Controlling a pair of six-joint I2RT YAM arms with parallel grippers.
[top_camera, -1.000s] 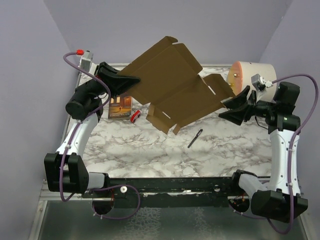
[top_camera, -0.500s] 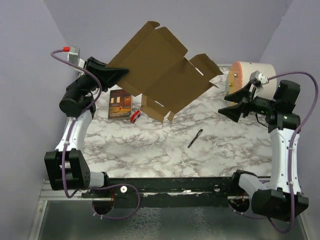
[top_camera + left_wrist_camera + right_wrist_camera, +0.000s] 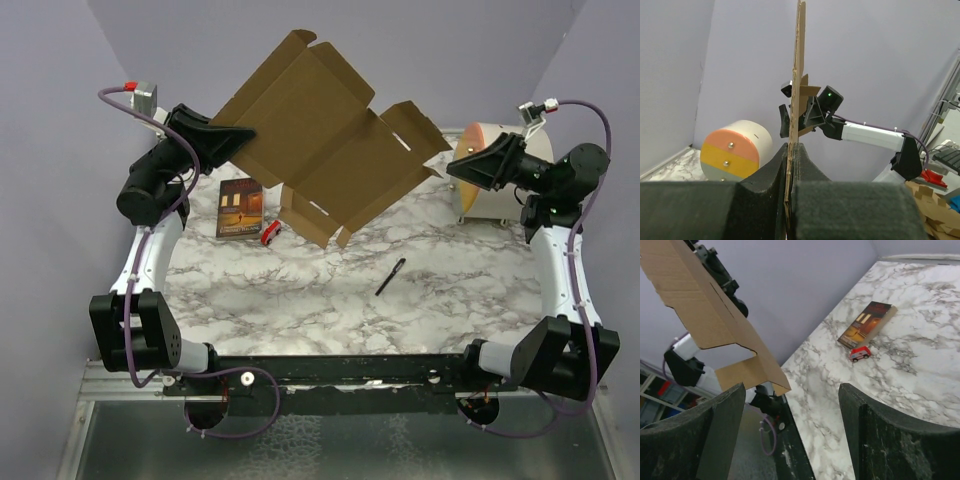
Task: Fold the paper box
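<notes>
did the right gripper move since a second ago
Yes. The right gripper has left the paper box and moved up the view, away from the pen, now overlapping the cream cylinder.

We see a marbled tabletop (image 3: 300, 300) carrying a dark book (image 3: 240, 208), a red toy car (image 3: 270, 234) just beside it, a black pen (image 3: 390, 277) and a cream cylinder (image 3: 490, 200).

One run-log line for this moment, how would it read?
left gripper: shut on paper box | right gripper: open, empty | paper box: unfolded, above table

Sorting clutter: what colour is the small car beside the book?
Red toy car; right wrist view shows it best.
</notes>
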